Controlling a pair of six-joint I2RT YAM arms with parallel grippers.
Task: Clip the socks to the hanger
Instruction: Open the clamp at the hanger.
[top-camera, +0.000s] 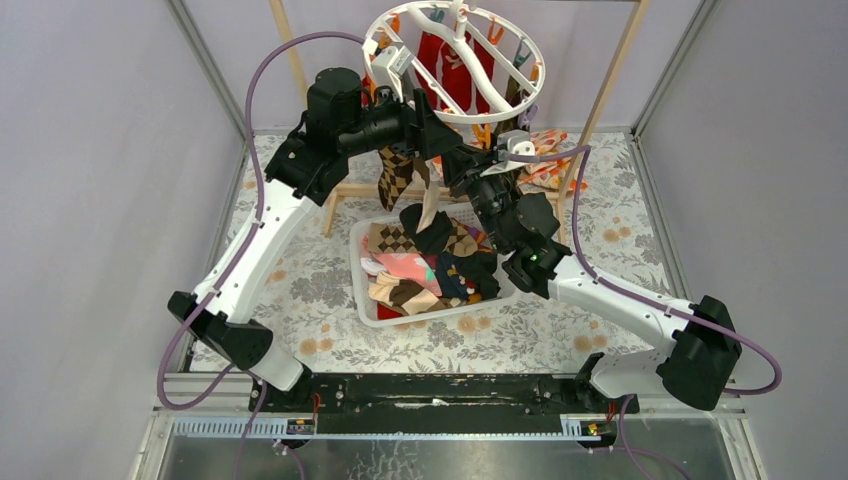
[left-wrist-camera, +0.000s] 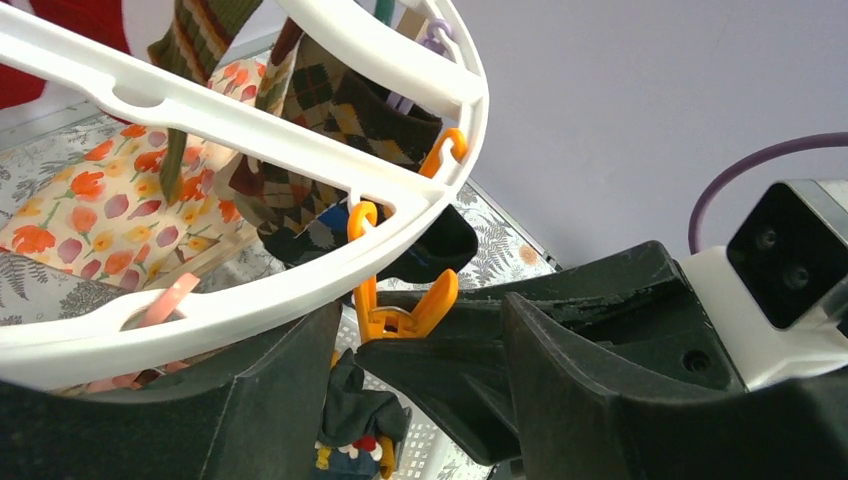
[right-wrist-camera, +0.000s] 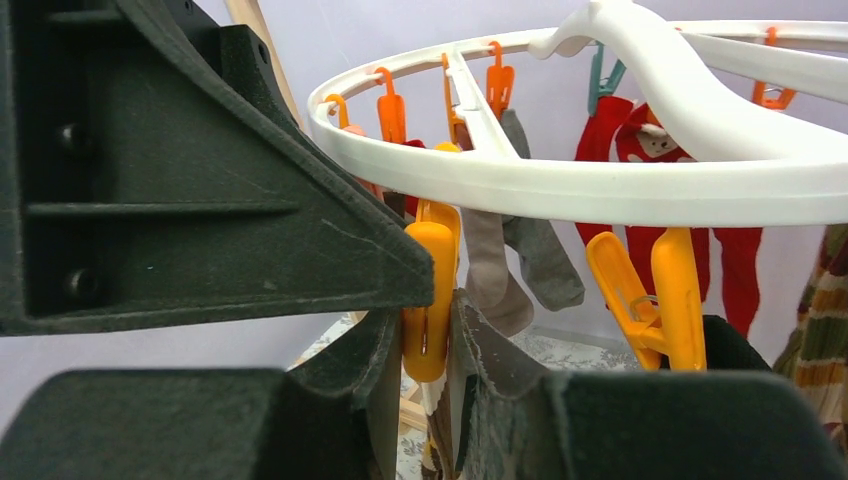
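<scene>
The white ring hanger (top-camera: 455, 112) hangs at the back centre, with red socks (top-camera: 445, 70) and an argyle sock (top-camera: 393, 175) clipped to it. My left gripper (top-camera: 440, 135) is open; its fingers stand either side of the handles of an orange clip (left-wrist-camera: 400, 312) under the ring (left-wrist-camera: 200, 300). My right gripper (top-camera: 452, 165) is just below, shut on the lower end of the same clip. In the right wrist view my right gripper (right-wrist-camera: 425, 390) holds the lower end of the orange clip (right-wrist-camera: 428, 300). The clip's tip looks closed.
A white basket (top-camera: 362, 290) of several loose socks sits below the grippers. The wooden rack frame (top-camera: 350, 190) stands behind it, with an orange floral cloth (top-camera: 540, 160) at the back right. Grey socks (right-wrist-camera: 530, 260) and another orange clip (right-wrist-camera: 650, 290) hang nearby.
</scene>
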